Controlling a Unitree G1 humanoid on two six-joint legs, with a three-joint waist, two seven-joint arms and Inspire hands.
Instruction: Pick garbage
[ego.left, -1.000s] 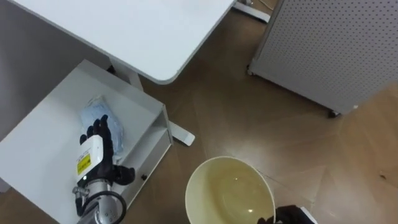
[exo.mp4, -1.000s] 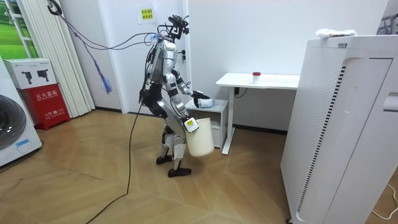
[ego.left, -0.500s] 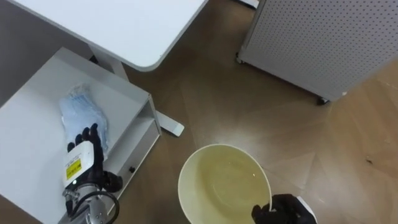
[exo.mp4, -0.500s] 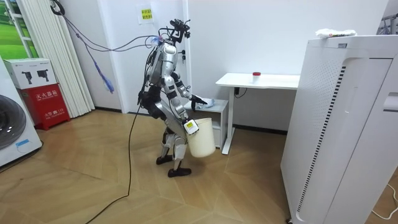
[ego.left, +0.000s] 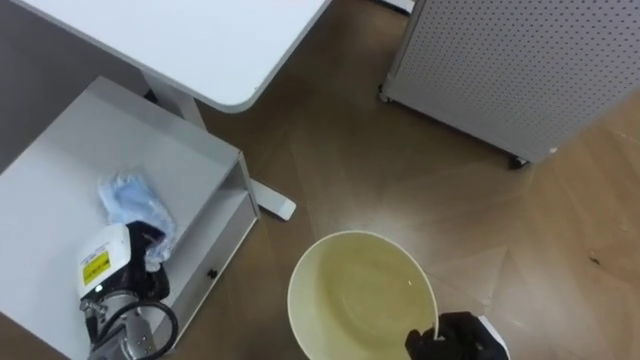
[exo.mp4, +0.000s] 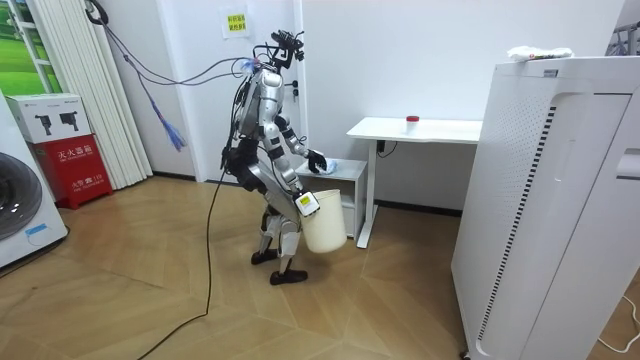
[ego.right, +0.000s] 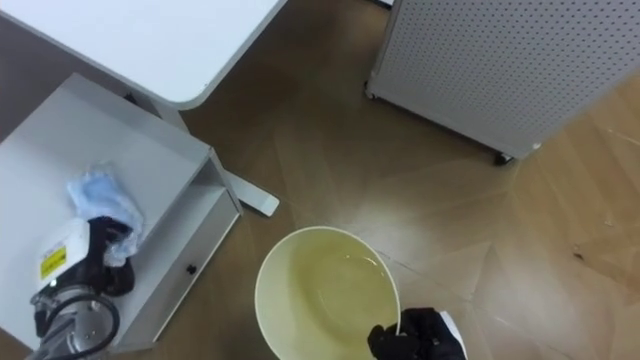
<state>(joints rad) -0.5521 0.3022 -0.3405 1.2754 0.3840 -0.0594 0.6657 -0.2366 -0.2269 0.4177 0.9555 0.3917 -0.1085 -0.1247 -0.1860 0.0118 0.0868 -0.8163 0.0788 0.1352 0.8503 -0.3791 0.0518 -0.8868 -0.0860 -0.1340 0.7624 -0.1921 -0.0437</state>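
Note:
A crumpled light-blue plastic bag lies on top of a low white cabinet. My left hand rests on the cabinet top at the bag's near end, with its dark fingers curled into the plastic. At the lower right, my right hand grips the near rim of a cream bucket, which hangs over the wooden floor with nothing inside. In the room view I stand bent forward at the cabinet, with the bucket at knee height.
A white desk overhangs the cabinet's far side, and its foot lies on the floor beside the cabinet. A white perforated panel on castors stands to the right. A tall white appliance fills the room view's right.
My left hand's fingers were straight over the bag. They have now curled into its near end, and the bag has bunched up shorter. The bucket and right hand are unmoved since half a second ago.

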